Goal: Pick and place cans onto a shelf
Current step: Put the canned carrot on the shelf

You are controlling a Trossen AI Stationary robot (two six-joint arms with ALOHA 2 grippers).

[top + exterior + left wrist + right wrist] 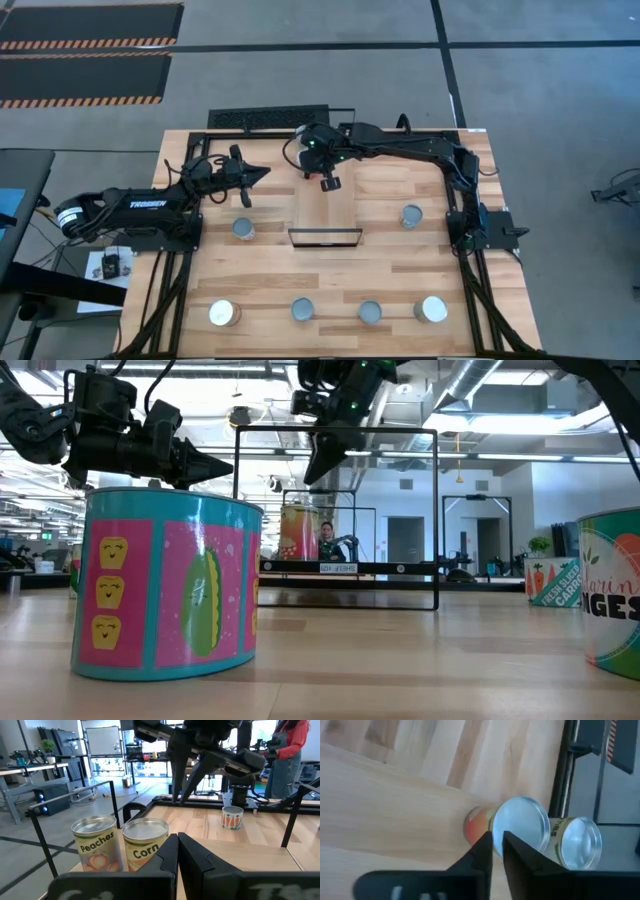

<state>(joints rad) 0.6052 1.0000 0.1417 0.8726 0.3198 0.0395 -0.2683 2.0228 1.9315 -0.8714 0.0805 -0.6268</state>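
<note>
You are looking at rigid, smooth-walled cans, probably slipping easily: the Peaches can [97, 844] and Corn can [145, 844] are standing at the shelf [325, 205] in mid-frame, both the right gripper [329, 183] and the left gripper [262, 173] are pressed together and empty, so you should be gripping across the side wall.

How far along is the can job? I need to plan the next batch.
Done: the Peaches can and the Corn can stand on the shelf. In hand: nothing; the right gripper hovers above those two, and the left gripper waits shut beside the shelf. Left: six cans on the table, two flanking the shelf and four in a row.
</note>
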